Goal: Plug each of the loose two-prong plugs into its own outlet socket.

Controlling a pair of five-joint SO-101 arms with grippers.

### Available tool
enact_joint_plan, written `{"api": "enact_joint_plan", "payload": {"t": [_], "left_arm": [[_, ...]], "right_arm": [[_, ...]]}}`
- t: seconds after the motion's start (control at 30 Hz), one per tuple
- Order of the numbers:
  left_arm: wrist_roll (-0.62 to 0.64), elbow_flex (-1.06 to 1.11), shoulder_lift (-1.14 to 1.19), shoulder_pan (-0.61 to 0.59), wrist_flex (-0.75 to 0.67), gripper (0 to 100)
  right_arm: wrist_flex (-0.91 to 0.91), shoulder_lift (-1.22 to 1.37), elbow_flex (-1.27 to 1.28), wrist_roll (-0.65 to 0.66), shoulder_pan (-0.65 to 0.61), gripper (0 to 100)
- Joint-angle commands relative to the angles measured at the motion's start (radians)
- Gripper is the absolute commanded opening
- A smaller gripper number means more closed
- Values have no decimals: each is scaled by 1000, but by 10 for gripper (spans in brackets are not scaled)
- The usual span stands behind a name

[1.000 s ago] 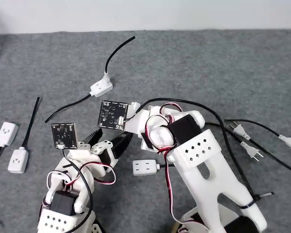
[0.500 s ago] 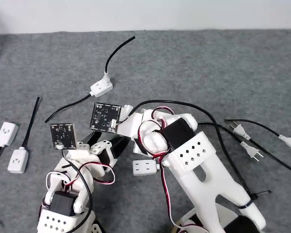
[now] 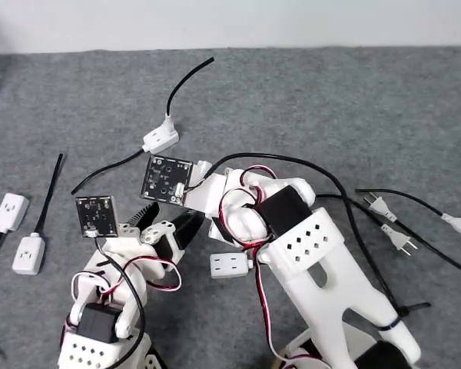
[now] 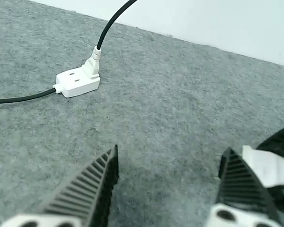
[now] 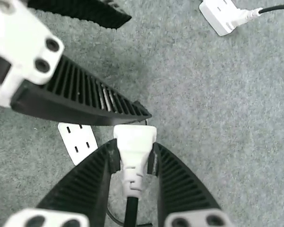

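Observation:
My right gripper point(image 5: 134, 147) is shut on a white two-prong plug point(image 5: 134, 142) with a black cord, held well above the grey table. A white outlet socket point(image 5: 78, 142) lies on the table beside it; in the high view this socket point(image 3: 230, 266) sits between the two arms. My left gripper point(image 4: 170, 156) is open with nothing between its fingers, close beside the held plug point(image 4: 270, 166). Its black ribbed fingers point(image 5: 80, 99) cross in front of the right gripper. Another socket point(image 3: 160, 139), with a plug in it, lies farther back.
Two white sockets point(image 3: 11, 211) point(image 3: 28, 254) on black cords lie at the left edge. Three loose plugs point(image 3: 378, 205) point(image 3: 398, 240) point(image 3: 456, 224) lie at the right. Black cables loop around the right arm's base. The grey mat point(image 3: 307, 108) ends at a white wall behind.
The right arm has swung a little to the left with the plug in its gripper, closer to the left gripper. The left wrist has hardly moved.

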Motion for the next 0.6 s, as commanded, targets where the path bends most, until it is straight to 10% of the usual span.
{"api": "enact_joint_plan", "payload": {"t": [0.0, 0.57], "left_arm": [[2, -13, 3, 0, 0, 326], [2, -4, 2, 94, 20, 326]], "right_arm": [[-12, -33, -86, -12, -31, 9], [-12, -35, -120, -46, -36, 9]]}}
